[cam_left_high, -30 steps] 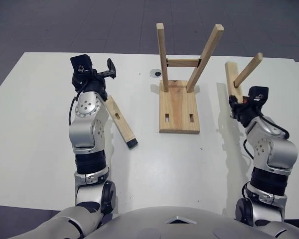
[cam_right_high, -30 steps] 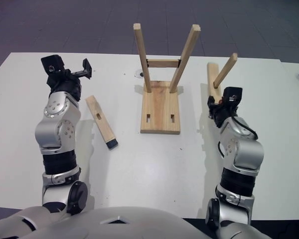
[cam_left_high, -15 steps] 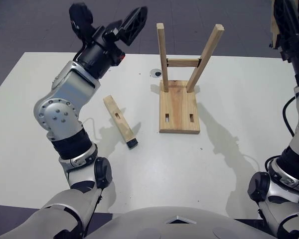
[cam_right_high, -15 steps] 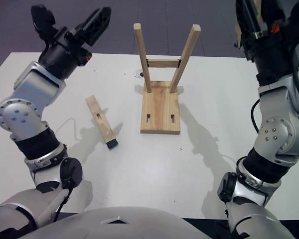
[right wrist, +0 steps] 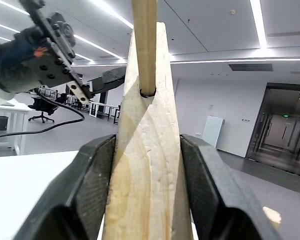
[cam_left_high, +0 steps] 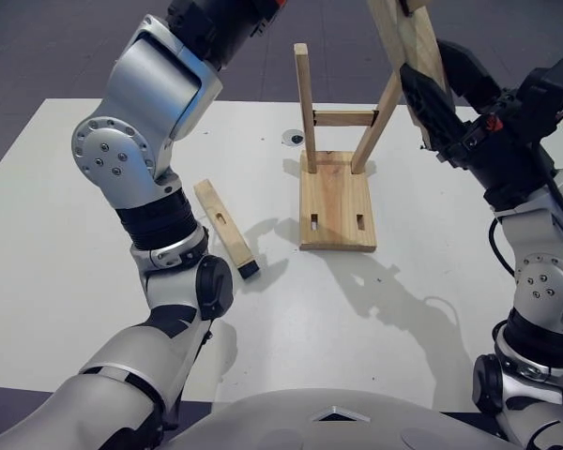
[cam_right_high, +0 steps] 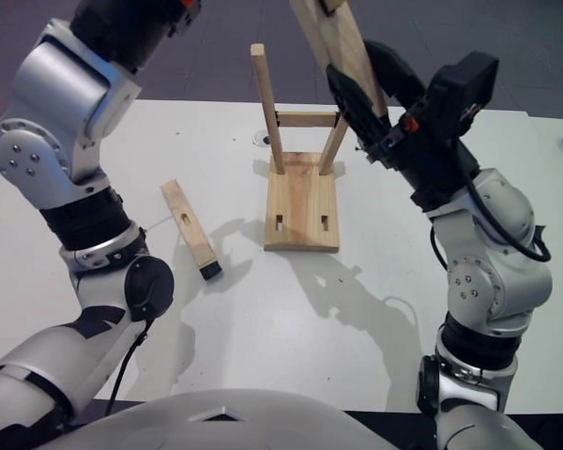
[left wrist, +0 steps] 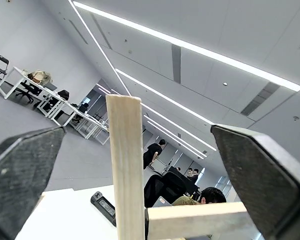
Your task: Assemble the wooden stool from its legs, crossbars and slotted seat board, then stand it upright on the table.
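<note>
Pale seat board (cam_left_high: 336,202) bears 2 legs (cam_left_high: 305,103), 1 crossbar (cam_left_high: 342,118).

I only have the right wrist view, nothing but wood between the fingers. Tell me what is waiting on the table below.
Observer: The seat board lies flat on the table. Two standing legs rise from its far end, joined by a crossbar.
Operator: Give me the free slots.
Observer: Two empty slots show at the board's near end.
Operator: Now report anything loose.
Observer: A loose leg lies flat on the table to the left of the board, not touching it.
Operator: And my piece.
Observer: The right gripper holds the held leg up in the air, off the table.
</note>
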Robot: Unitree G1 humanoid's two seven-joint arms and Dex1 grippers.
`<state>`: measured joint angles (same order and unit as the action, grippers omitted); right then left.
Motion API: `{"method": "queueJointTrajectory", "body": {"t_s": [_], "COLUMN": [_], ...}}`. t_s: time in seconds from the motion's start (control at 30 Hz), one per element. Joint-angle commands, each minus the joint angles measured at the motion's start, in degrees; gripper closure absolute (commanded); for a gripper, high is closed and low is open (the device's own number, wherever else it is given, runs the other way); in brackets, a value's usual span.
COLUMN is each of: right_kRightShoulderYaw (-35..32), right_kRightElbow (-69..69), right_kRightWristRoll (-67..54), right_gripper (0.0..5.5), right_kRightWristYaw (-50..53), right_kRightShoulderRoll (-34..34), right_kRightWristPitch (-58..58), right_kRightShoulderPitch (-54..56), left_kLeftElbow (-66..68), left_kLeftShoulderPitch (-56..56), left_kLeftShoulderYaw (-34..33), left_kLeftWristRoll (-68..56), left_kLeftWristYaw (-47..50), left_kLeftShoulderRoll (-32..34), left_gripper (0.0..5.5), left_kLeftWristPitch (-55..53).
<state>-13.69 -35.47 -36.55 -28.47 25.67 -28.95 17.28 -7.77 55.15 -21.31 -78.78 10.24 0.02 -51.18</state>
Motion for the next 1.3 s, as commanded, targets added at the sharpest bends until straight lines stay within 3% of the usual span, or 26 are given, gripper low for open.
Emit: {"method": "queueJointTrajectory", "body": {"t_s": [0.03,0.2,1.0,1.3], "right_kRightShoulderYaw": [2.0,3.1,5.6,6.2], "right_kRightElbow": [-1.1,-0.7,2.4,3.7], "right_kRightWristRoll": [0.4,1.4,6.9,7.9], "right_gripper": [3.47,3.47,3.47,3.47], "right_kRightWristYaw": [-0.6,-0.8,-0.8,-0.7], "right_kRightShoulderRoll": [0.5,0.9,2.6,3.1], "right_kRightWristPitch": [1.5,2.4,4.7,3.9], "right_kRightShoulderPitch": [-0.7,-1.1,-1.6,-1.0], "left_kLeftElbow": [0.9,0.5,3.1,2.0], "left_kLeftShoulderPitch": [0.4,-0.6,-3.2,-4.6], "left_kLeftShoulderYaw": [2.8,4.5,6.0,6.9], "left_kLeftWristRoll": [-0.7,-1.5,-0.9,2.3], "left_kLeftWristYaw": [0.9,2.1,1.3,-0.4], "left_kLeftShoulderRoll": [0.5,0.9,4.0,5.0], "left_gripper": [0.10,0.37,4.38,4.45], "left_kLeftWristPitch": [0.1,0.1,2.4,3.1]}}
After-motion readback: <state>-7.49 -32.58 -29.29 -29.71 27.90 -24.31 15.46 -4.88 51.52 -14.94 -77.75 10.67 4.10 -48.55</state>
